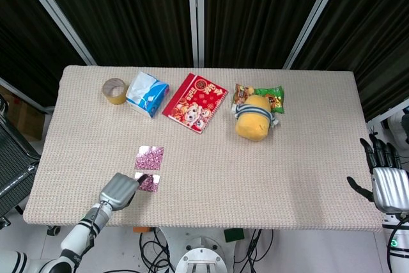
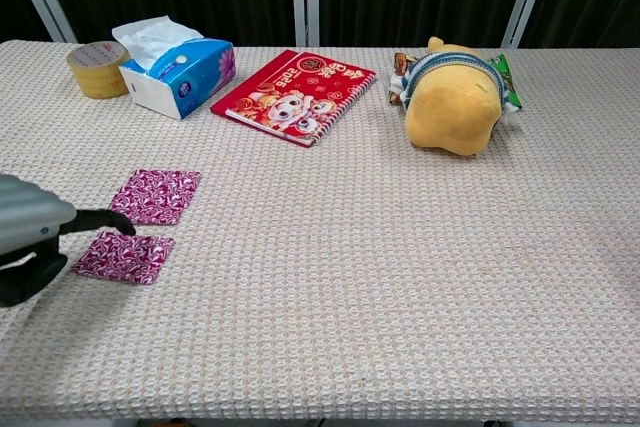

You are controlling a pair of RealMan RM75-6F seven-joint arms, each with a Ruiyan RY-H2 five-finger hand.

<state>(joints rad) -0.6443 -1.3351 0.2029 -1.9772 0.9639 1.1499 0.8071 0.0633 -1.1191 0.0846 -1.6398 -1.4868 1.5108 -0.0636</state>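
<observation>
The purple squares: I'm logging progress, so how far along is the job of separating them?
Not done yet: the near purple square lies apart, but two far purple squares are still stacked together. In hand: the left hand has a fingertip at the near one's edge. The right hand is idle and open off the table. What is left: unclear.

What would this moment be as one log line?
left hand: fingertip by near purple packet | other two purple packets: beside it, still stacked | right hand: open, off table edge
</observation>
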